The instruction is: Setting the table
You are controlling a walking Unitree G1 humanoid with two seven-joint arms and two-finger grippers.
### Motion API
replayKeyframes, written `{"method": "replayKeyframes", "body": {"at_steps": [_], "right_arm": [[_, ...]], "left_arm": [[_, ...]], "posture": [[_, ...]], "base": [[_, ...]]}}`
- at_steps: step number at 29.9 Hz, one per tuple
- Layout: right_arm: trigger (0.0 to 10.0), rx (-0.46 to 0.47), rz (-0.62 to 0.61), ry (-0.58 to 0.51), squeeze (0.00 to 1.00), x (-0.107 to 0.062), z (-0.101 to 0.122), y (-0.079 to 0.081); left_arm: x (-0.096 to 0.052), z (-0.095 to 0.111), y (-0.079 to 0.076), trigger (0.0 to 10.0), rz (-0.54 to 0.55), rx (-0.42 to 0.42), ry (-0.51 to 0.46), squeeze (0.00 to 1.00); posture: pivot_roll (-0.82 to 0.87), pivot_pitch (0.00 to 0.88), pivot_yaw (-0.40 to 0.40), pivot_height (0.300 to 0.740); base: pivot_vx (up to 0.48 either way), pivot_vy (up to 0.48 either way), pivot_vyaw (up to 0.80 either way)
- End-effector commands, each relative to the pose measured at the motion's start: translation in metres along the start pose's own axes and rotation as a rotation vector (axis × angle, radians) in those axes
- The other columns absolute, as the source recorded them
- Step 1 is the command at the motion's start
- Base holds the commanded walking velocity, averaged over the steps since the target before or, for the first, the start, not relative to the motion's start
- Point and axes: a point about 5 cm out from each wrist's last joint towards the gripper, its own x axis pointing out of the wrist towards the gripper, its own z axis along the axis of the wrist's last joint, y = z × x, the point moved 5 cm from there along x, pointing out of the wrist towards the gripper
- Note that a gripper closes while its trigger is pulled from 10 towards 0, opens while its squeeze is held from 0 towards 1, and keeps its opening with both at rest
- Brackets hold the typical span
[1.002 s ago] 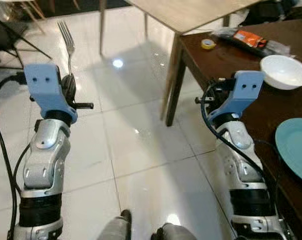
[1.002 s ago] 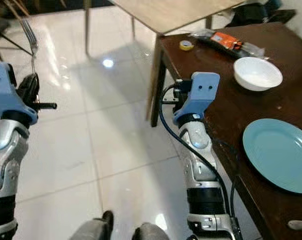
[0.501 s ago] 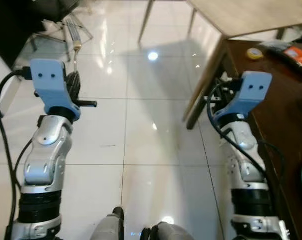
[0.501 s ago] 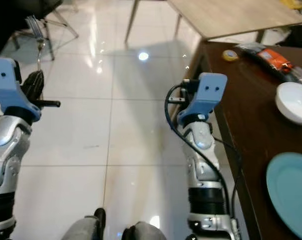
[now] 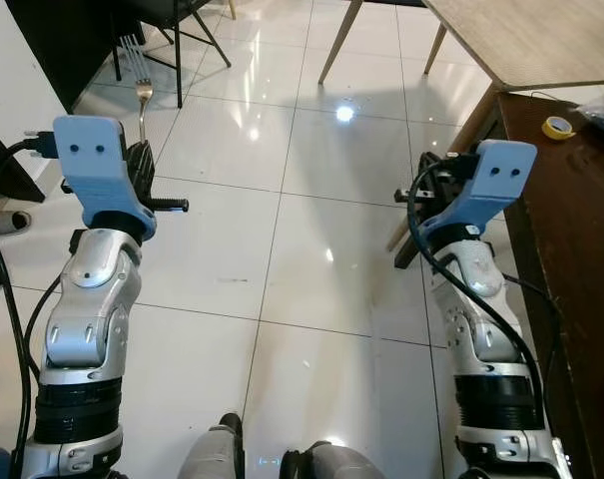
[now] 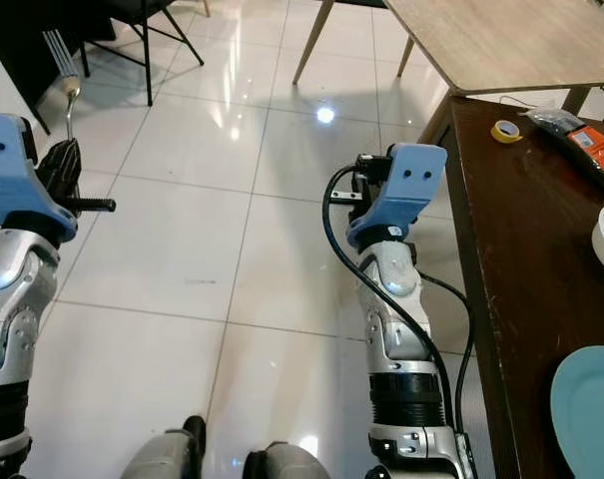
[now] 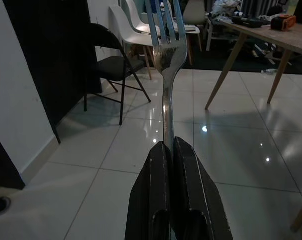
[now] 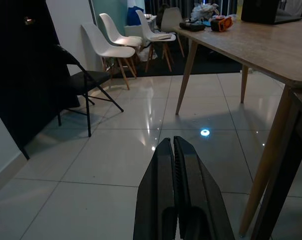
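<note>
Left hand (image 7: 171, 150) clamped on upright fork (image 7: 166, 60); right hand (image 8: 173, 150) closed, empty, beside table (image 6: 521, 230).

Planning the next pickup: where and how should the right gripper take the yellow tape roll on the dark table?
Come from above. The tape roll lies flat near the dark table's far corner, hole up. Drop one finger into the hole and one outside, pinching the ring wall. The right gripper is shut, so open it first.

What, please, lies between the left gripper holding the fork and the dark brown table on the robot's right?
In the right eye view, bare white tiled floor and the raised right gripper separate the left gripper, shut on the fork, from the dark table.
</note>
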Motion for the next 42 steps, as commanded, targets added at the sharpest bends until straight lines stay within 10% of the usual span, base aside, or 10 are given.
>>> {"method": "replayKeyframes", "body": {"at_steps": [1, 42], "right_arm": [[10.0, 0.003, -0.011, 0.003, 0.0, -0.0018, -0.0013, -0.0018], [10.0, 0.004, -0.013, -0.005, 0.0, -0.0033, -0.0009, -0.0013]], "left_arm": [[-0.0002, -0.0032, 0.0008, 10.0, 0.01, 0.001, 0.015, 0.0], [0.001, -0.0042, 0.0079, 10.0, 0.045, 0.019, 0.02, 0.0]], "posture": [[0.06, 0.088, 0.005, 0.74], [0.06, 0.093, 0.008, 0.74]], "base": [[0.0, 0.0, 0.0], [0.32, 0.0, 0.0]]}}
